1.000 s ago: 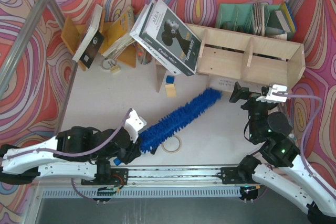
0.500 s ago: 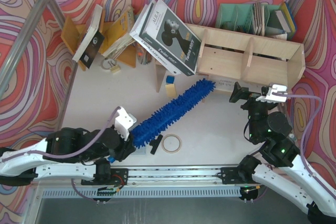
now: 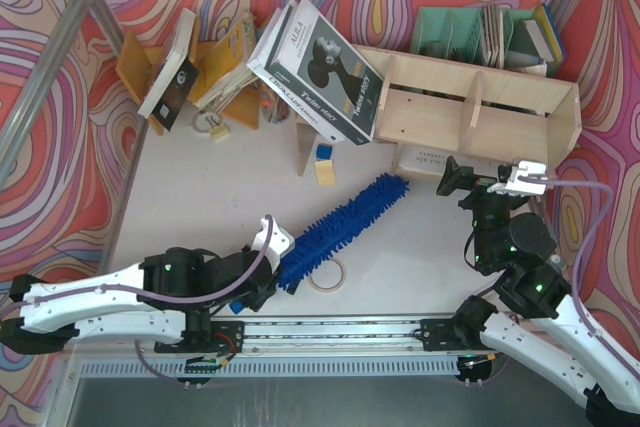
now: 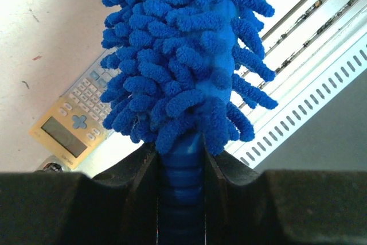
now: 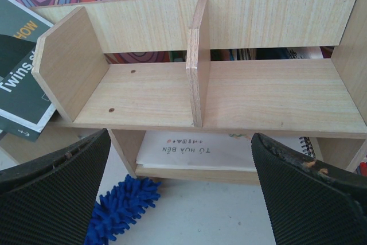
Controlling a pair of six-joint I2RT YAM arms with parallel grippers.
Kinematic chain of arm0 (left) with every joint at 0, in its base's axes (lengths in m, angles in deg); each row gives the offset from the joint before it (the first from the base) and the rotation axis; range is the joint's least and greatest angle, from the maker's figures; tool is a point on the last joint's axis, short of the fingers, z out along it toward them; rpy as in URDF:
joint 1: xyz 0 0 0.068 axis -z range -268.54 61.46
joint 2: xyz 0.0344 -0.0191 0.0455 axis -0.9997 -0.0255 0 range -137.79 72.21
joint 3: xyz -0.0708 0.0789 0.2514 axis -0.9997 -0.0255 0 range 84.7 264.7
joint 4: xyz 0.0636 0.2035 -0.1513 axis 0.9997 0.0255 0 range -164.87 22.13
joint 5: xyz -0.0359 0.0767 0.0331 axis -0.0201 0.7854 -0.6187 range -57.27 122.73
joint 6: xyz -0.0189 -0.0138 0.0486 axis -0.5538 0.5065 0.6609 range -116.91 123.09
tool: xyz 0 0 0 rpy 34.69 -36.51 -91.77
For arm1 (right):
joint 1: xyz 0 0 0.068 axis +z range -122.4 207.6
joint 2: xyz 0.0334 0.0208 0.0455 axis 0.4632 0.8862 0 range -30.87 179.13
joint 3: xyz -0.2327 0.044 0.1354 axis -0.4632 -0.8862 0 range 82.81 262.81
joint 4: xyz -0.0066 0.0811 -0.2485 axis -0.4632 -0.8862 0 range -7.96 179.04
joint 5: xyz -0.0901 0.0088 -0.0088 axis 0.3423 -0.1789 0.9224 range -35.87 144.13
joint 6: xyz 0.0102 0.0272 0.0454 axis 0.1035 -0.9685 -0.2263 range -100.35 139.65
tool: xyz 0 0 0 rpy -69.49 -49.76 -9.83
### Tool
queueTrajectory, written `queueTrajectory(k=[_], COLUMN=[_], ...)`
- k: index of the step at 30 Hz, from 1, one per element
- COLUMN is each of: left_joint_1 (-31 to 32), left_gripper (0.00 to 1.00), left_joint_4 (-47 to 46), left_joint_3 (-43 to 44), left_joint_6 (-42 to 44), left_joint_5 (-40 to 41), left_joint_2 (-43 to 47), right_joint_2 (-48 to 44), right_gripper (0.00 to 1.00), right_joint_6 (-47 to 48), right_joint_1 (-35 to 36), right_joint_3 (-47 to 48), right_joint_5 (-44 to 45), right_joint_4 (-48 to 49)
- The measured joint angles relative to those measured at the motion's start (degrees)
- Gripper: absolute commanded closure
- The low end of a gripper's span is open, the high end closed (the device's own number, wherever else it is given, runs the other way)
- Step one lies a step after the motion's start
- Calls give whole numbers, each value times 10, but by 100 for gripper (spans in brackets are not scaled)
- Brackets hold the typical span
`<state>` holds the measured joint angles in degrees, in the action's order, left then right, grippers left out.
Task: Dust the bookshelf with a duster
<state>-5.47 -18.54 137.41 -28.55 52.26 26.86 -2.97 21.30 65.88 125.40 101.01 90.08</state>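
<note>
Dusting at its opening stage: my left jaws are clamped tight on the ribbed blue handle of the duster (image 3: 340, 219). Its fluffy, bright blue bristles stretch slantwise over the white bench (image 3: 190, 187), tip aimed at the bookshelf (image 3: 480, 112) but short of it. My right jaws hang spread wide and empty before the pale, bare plywood compartments. Next, I judge, comes a lift and a forward reach, so the soft head sweeps the smooth boards either side of the upright divider (image 5: 195, 61).
</note>
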Motion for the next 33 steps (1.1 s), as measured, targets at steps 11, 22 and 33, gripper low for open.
queueTrajectory(k=[11, 22, 33], left_joint_1=[-21, -20, 1], left_gripper=[100, 100, 100], left_joint_4=[-48, -150, -266], left_joint_3=[-20, 35, -11], left_joint_6=[9, -7, -79], left_joint_5=[-38, -27, 76], left_joint_2=[-66, -176, -241], right_joint_2=[0, -4, -23], right_gripper=[1, 1, 1], right_joint_6=[-2, -2, -2], right_joint_1=[0, 0, 0], right_joint_3=[0, 0, 0], right_joint_5=[0, 0, 0], right_joint_4=[0, -1, -1])
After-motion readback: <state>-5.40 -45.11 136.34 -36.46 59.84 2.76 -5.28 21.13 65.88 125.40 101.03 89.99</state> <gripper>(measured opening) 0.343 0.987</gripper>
